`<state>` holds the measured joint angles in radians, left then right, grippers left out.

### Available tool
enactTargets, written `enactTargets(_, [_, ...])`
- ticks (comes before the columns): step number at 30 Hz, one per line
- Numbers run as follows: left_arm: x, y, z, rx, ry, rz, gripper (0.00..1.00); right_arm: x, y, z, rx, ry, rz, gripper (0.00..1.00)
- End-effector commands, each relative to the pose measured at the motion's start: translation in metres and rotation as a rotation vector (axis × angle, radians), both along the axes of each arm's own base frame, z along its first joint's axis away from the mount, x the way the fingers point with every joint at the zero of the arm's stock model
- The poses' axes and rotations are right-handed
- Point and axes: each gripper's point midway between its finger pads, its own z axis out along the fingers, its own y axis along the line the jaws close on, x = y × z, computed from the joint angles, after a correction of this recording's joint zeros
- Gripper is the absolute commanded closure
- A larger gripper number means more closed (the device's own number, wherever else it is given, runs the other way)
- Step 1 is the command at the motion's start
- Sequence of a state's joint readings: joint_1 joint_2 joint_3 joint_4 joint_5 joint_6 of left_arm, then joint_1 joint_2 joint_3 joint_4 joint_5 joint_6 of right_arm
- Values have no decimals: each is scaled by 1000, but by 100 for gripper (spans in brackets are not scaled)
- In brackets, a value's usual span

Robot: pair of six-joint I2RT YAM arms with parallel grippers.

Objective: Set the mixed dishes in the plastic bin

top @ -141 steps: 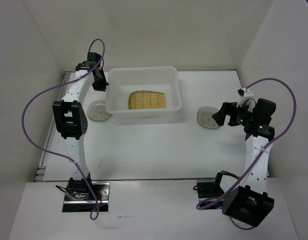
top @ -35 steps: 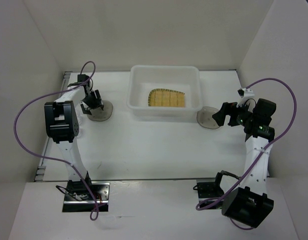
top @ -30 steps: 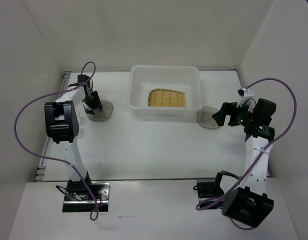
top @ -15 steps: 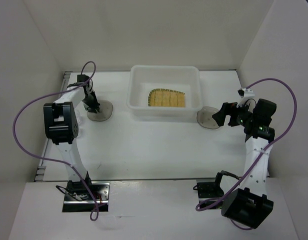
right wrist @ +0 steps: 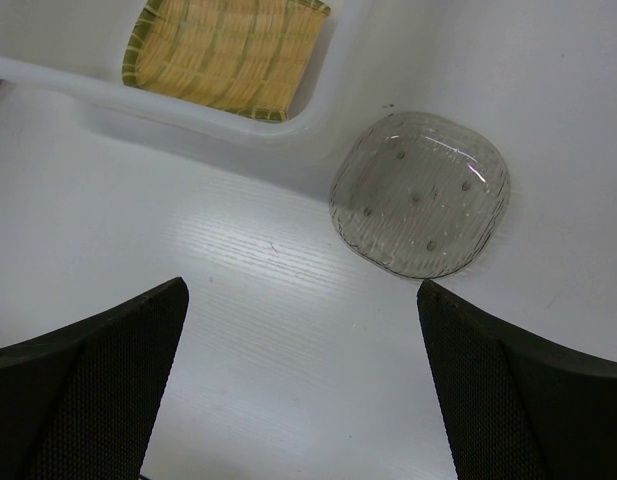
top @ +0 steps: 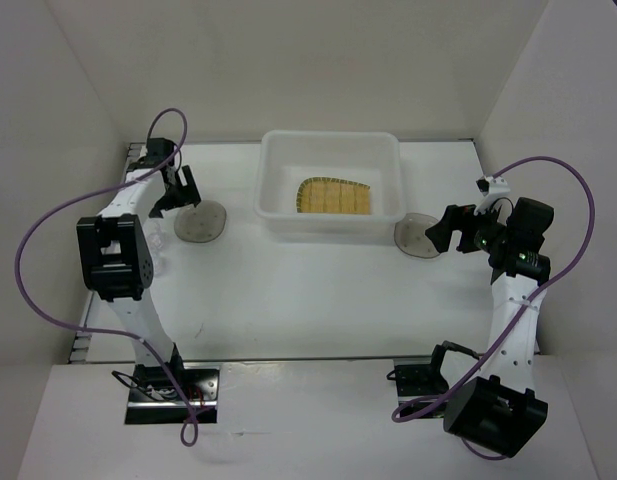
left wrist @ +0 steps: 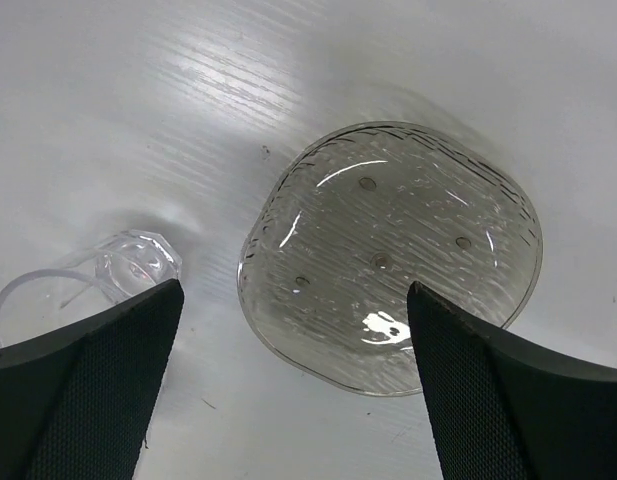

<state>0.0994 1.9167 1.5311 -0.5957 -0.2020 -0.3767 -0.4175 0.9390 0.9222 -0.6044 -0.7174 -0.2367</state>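
The plastic bin stands at the back middle, and the tan-yellow grid plate lies inside it; part of both shows in the right wrist view, bin and plate. One smoky-grey dish lies on the table left of the bin. My left gripper hangs open above its far-left edge, holding nothing. A tiny clear cup lies beside that dish. The other grey dish sits right of the bin, just ahead of my open, empty right gripper.
White walls close in the table at the back and on both sides. Purple cables loop out from both arms. The arm bases stand at the near edge.
My left gripper, narrowed at the left dish's edge a moment ago, has opened wide and drawn back toward the far left. The dish stays on the table. The right arm has not moved.
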Motion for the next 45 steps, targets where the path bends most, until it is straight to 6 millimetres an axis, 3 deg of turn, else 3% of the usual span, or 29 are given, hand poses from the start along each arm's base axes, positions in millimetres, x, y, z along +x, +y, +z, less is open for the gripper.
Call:
enactTargets(1, [9,4,0,16,-12,24,1,4,-1,4,-21,-37,3,0])
enactTargets(9, [15,-12,-24,-83,29,-55,1,3,-1,6,-25,-46,3,0])
enactTargets(11, [13,-15,-40,-102,62,-61,1,3,-1,6,-25,-46,3,0])
enactTargets(20, [13,-14,-59,-125,106,-58,1,3,-1,6,-25,-46,3,0])
enactTargets(27, [15,-26,-65,-187,109,-89,5,3,-1,6,-25,-46,3,0])
enactTargets(36, [19,-49,-71,-308,105,-157,28,3,-1,6,-25,-46,3,0])
enactTargets(41, [18,-55,-74,-336,110,-179,58,5,-3,4,-26,-35,-5,0])
enactTargets(45, [17,-59,-77,-361,117,-189,75,5,-3,4,-26,-35,-5,0])
